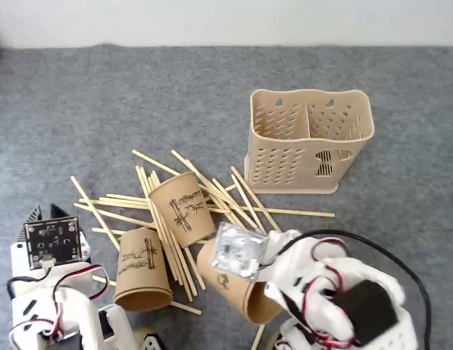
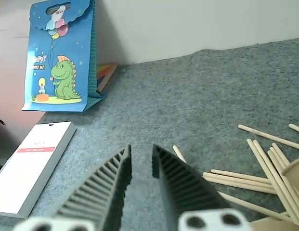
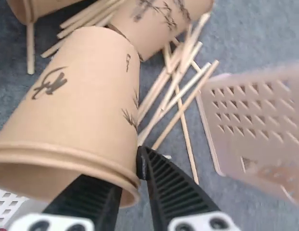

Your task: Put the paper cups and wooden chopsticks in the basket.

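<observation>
The right gripper [image 3: 135, 173] is clamped on the rim of a cup [image 3: 82, 110], whose body points straight ahead of it. The basket [image 3: 255, 115] stands farther ahead and a little to the right, nearer this arm. The left gripper [image 2: 141, 159] is narrowly parted and empty.

The setting was judged to be an improvised robotics test bench in an ordinary room; whether home or office could not be determined. A surface covered in grey felt-like fabric [image 1: 138, 95] was found set against a plain white wall [image 2: 197, 24], with a bare circuit board [image 1: 52, 242] and loose red and black wiring [image 1: 327, 284] left exposed on the arms. A blue gift bag [image 2: 60, 55] printed with a cartoon dinosaur and balloons was noted by the wall, and a flat white box [image 2: 29, 168] near it.
</observation>
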Motion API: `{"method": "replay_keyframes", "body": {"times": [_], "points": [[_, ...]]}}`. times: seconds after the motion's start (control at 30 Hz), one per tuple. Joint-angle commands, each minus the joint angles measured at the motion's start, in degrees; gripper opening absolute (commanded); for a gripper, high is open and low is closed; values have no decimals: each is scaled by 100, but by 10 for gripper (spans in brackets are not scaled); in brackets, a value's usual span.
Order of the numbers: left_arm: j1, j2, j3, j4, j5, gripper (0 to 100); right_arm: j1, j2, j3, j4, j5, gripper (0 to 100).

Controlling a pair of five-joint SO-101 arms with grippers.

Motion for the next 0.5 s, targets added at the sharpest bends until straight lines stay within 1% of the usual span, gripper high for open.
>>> {"method": "replay_keyframes", "body": {"times": [0.0, 0.1, 0.23, 0.33, 0.47], "points": [[440, -26, -48, 316, -246, 104, 620, 136, -290, 127, 18, 9], [949, 70, -57, 536, -659, 104, 1103, 136, -290, 207, 246, 9], [1204, 809, -400, 703, -1116, 104, 1727, 136, -290, 207, 492, 9], [1574, 1758, -989, 1292, -1644, 104, 2044, 136, -281, 207, 598, 9], [2163, 3068, -2114, 2391, -2277, 107, 2211, 136, -281, 207, 615, 9]]}}
